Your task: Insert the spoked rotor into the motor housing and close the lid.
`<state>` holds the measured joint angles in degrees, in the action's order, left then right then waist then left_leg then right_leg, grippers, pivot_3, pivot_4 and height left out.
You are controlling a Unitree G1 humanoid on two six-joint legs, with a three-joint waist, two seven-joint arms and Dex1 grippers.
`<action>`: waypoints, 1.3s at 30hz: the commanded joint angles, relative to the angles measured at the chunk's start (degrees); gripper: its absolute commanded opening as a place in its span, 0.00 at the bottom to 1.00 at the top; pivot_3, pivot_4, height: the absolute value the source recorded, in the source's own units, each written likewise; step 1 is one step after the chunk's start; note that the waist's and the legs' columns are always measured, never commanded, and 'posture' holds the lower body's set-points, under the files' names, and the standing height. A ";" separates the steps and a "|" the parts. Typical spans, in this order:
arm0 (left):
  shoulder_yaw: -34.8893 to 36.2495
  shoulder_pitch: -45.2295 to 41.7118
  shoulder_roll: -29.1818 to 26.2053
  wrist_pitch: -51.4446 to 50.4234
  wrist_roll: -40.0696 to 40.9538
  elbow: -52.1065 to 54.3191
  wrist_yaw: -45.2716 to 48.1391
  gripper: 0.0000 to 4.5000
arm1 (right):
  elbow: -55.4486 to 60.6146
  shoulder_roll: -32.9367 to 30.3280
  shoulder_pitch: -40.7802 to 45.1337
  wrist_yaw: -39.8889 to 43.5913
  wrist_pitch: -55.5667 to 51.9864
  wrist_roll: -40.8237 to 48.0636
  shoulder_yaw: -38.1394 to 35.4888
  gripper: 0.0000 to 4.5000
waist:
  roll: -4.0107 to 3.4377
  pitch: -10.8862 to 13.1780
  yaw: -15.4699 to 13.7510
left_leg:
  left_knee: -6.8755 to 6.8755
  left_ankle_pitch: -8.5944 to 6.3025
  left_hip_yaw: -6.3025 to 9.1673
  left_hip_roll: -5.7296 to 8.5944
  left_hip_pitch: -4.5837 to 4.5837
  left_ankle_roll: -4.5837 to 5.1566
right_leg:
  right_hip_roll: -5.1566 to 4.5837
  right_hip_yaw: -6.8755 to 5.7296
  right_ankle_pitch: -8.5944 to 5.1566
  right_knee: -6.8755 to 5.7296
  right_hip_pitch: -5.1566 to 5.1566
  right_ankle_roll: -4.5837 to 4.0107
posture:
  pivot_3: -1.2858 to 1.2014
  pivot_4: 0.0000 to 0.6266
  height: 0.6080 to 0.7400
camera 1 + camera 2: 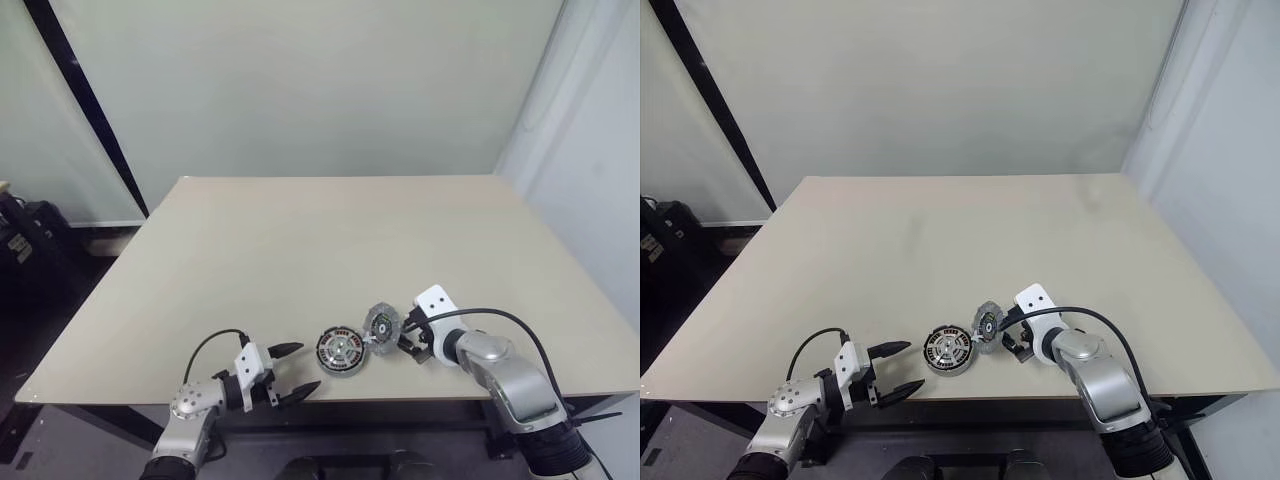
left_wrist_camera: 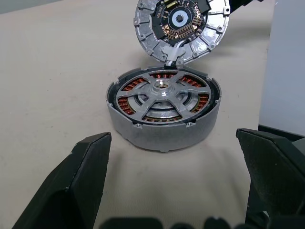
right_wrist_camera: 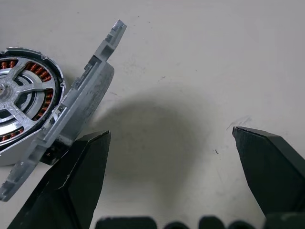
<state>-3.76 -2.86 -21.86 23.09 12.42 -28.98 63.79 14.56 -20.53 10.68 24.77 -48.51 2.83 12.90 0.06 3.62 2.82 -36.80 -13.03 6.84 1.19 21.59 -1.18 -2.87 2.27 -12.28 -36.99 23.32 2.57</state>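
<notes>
Both end effectors, left (image 1: 290, 372) and right (image 1: 408, 334), gape released beside the motor housing (image 2: 163, 107); spoked rotor (image 2: 163, 93) seated inside, lid (image 2: 181, 26) tilted up on the counter (image 1: 330, 250).

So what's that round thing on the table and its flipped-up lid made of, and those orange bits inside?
The motor housing looks like cast metal, probably aluminium: matte grey, slightly grainy wall. The lid seems the same silvery metal, with dull machined edges. The orange bits look like copper wire windings, shiny and ribbed. The spoked rotor seated inside appears to be smooth brushed metal.
</notes>
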 commanded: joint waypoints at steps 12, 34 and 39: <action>0.38 -0.72 0.23 0.97 0.75 1.11 -0.22 1.00 | 3.21 2.95 1.25 -0.27 0.41 2.77 -1.62 0.99 | 0.00 0.00 0.02 | 0.00 0.00 0.00 -0.01 0.00 0.00 | 0.00 0.00 0.00 0.00 0.01 0.00 | 0.52 0.00 1.00; 0.69 1.23 0.00 0.55 1.10 3.30 -1.64 1.00 | -8.85 9.54 5.19 0.62 11.12 0.30 10.17 0.99 | -0.02 -0.01 0.02 | 0.02 0.00 0.04 -0.01 -0.01 0.00 | 0.02 -0.01 0.00 -0.01 0.02 0.00 | 0.52 0.00 1.00; 0.71 1.32 -0.09 0.48 1.03 3.30 -1.66 1.00 | -8.59 4.43 7.01 13.38 16.59 4.69 9.72 0.99 | -0.02 -0.01 0.02 | -0.01 0.00 0.03 0.00 -0.01 0.00 | 0.02 -0.01 0.00 0.01 -0.02 0.00 | 0.52 0.00 1.00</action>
<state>-3.70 -1.04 -21.65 23.16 12.45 -27.44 62.46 4.65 -14.86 15.74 33.58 -34.64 5.61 23.36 0.05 3.61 2.84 -36.81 -13.03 6.87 1.20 21.58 -1.18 -2.86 2.26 -12.28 -36.98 23.30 2.57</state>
